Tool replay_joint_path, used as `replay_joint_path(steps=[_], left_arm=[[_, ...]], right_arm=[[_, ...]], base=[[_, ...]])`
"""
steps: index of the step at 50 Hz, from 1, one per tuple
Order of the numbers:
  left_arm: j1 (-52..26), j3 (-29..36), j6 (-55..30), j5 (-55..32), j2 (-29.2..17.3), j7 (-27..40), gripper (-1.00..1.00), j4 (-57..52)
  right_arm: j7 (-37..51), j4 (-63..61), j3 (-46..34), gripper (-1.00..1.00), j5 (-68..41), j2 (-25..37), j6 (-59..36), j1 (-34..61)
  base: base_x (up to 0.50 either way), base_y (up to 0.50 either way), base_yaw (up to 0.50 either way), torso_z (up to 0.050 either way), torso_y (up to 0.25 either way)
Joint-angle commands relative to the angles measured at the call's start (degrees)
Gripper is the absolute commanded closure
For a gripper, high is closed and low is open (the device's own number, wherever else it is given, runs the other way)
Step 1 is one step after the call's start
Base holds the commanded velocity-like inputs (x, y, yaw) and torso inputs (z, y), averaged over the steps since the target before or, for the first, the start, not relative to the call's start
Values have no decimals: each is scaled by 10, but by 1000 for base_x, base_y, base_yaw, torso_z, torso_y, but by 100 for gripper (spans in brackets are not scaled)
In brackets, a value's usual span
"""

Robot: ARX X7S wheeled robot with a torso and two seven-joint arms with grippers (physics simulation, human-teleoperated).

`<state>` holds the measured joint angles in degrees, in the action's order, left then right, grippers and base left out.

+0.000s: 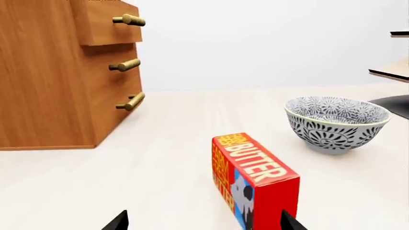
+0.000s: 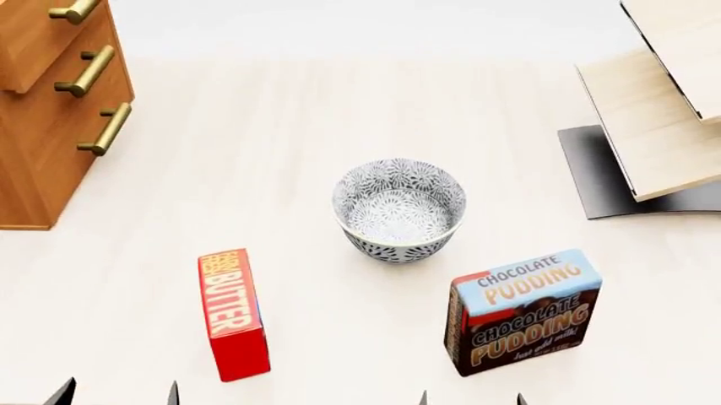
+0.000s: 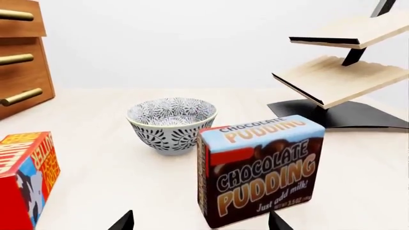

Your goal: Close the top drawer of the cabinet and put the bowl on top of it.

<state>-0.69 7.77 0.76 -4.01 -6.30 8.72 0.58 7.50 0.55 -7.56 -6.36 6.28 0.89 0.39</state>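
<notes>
While top drawer (image 1: 105, 21) juts open | both grippers (image 2: 116, 392) spread, empty; bowl (image 2: 399, 209) waits between boxes

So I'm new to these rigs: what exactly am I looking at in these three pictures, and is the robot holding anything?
These are simulator renders from a two-armed wheeled robot. One camera sits on its head and looks down over the table; the other two sit near each gripper. The dark tips at the bottom edges are the left gripper and right gripper, both open and empty. On the pale table sit a patterned bowl, a red butter box and a chocolate pudding box. At far left stands the cabinet, its top drawer pulled out. At right is a pale wooden rack on a black base.
</notes>
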Motion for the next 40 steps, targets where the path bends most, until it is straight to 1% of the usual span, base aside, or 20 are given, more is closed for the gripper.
replay_joint_path(steps=[1, 2, 4, 5, 7, 10, 14, 16, 18, 21, 26, 27, 28, 29, 32, 34, 35, 36, 37, 40], left_arm=[[4, -6, 24, -32, -3, -1, -100, -4], [-2, 3, 0, 2, -8, 18, -100, 2], [4, -8, -57, -44, -12, 2, -100, -40], [6, -15, -77, -48, -17, 10, -100, -73], [2, -29, -139, -78, -22, 15, -100, -127], [-23, -31, -195, -52, -46, 41, -100, -187], [-47, -33, -286, -68, -59, 46, -100, -247], [-66, -26, -354, -81, -71, 42, -100, -288], [-79, -50, -412, -134, -70, 28, -100, -332], [-134, -86, -542, -181, -81, 46, -100, -415], [-215, -150, -692, -255, -83, 61, -100, -487], [-244, -168, -735, -276, -84, 62, -100, -503], [-255, -173, -752, -282, -85, 65, -100, -509], [-272, -180, -775, -292, -85, 67, -100, -516], [-344, -206, -867, -328, -89, 66, -100, -528], [-380, -229, -906, -367, -96, 76, -100, -522], [-397, -247, -907, -438, -114, 125, -100, -499], [-407, -256, -907, -502, -130, 172, -100, -486], [-417, -266, -907, -567, -145, 219, -100, -471], [-438, -290, -903, -677, -169, 305, -100, -455]], right_arm=[[10, -3, -8, -100, -2, 6, -5, 1], [16, -1, -7, -100, 2, 6, -4, 2], [-5, -25, 0, -100, -50, 3, -47, 2], [23, -44, -11, -100, -12, 7, -72, 5], [29, -87, -13, -100, -16, 9, -114, 8], [41, -168, -20, -100, -16, 18, -205, 28], [45, -260, -17, -100, -39, 28, -312, 58], [45, -320, -11, -100, -62, 34, -386, 83], [48, -353, -4, -100, -77, 37, -433, 102], [50, -423, 24, -100, -124, 39, -536, 145], [56, -497, 67, -100, -177, 42, -657, 196], [55, -518, 78, -100, -188, 45, -676, 197], [52, -519, 75, -100, -183, 50, -658, 182], [53, -532, 82, -100, -191, 53, -677, 189], [74, -602, 192, -100, -310, 33, -908, 341], [98, -604, 216, -100, -378, 57, -902, 331], [184, -552, 245, -100, -464, 98, -909, 388], [265, -564, 260, -100, -550, 106, -906, 374], [289, -558, 270, -100, -636, 115, -906, 380], [372, -537, 281, -100, -748, 141, -901, 400]], base=[[0, 0, 0, 50, 72], [0, 0, 0, 0, 0], [0, 0, 0, 0, 0], [0, 0, 0, 0, 0], [0, 0, 0, 0, 0], [0, 0, 0, 0, 0], [0, 0, 0, 0, 0], [0, 0, 0, 0, 0], [0, 0, 0, 0, 0], [0, 0, 0, 0, 0], [0, 0, 0, 0, 0], [0, 0, 0, 0, 0], [0, 0, 0, 0, 0], [0, 0, 0, 0, 0], [0, 0, 0, 0, 0], [0, 0, 0, 0, 0], [0, 0, 0, 0, 0], [0, 0, 0, 0, 0], [0, 0, 0, 0, 0], [0, 0, 0, 0, 0]])
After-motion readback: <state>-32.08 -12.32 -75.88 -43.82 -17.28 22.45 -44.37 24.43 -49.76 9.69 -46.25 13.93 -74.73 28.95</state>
